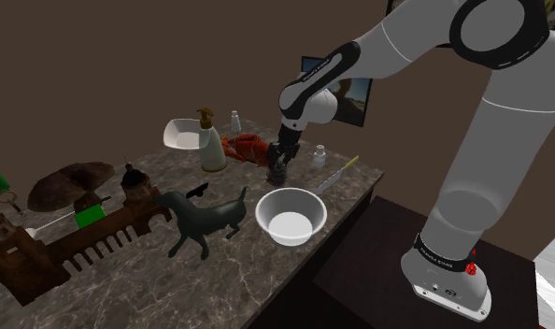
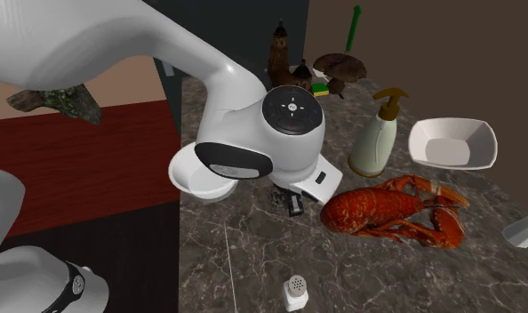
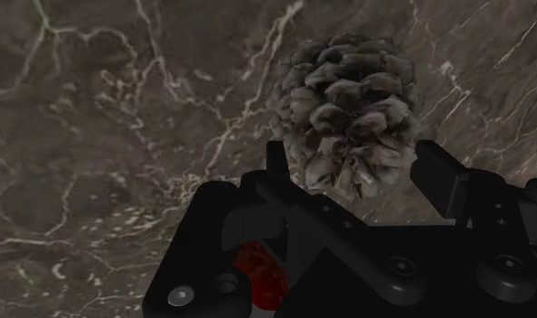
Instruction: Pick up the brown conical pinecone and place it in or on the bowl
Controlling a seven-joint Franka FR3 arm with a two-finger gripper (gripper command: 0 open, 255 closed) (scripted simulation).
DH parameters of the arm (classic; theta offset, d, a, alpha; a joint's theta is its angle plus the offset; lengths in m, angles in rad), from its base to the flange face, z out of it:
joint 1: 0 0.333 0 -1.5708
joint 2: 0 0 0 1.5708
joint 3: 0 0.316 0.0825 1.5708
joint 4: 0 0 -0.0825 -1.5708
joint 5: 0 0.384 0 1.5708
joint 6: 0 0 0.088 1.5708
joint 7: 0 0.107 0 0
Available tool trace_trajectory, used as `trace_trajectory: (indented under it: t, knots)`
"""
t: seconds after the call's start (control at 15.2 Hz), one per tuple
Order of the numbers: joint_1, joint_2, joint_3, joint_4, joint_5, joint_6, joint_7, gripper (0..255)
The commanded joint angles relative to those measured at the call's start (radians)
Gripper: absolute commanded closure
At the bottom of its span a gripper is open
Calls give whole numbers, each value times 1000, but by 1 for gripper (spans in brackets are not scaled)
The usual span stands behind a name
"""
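The grey-brown scaly conical pinecone (image 3: pixel 348 108) lay at twelve o'clock of the white round bowl (image 1: pixel 290 191) in the shoulder view, between the open, empty jaws of our black gripper (image 3: pixel 355 154); we judged it light, brittle, best pinched mid-body.

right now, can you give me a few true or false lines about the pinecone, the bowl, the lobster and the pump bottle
The pinecone lies in the round bowl: false; it is at the gripper, outside the bowl.
The red lobster lies on the marble counter: true.
The pump bottle lies on its side: false; it stands upright.
The round bowl has nothing in it: true.
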Motion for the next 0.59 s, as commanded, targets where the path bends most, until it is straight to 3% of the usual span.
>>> trace_trajectory:
  t: [0.0,0.53]
  knots:
    - [-1,-17,-2,6,-12,-22,14,255]
    - [-8,-85,-7,42,-59,-119,71,255]
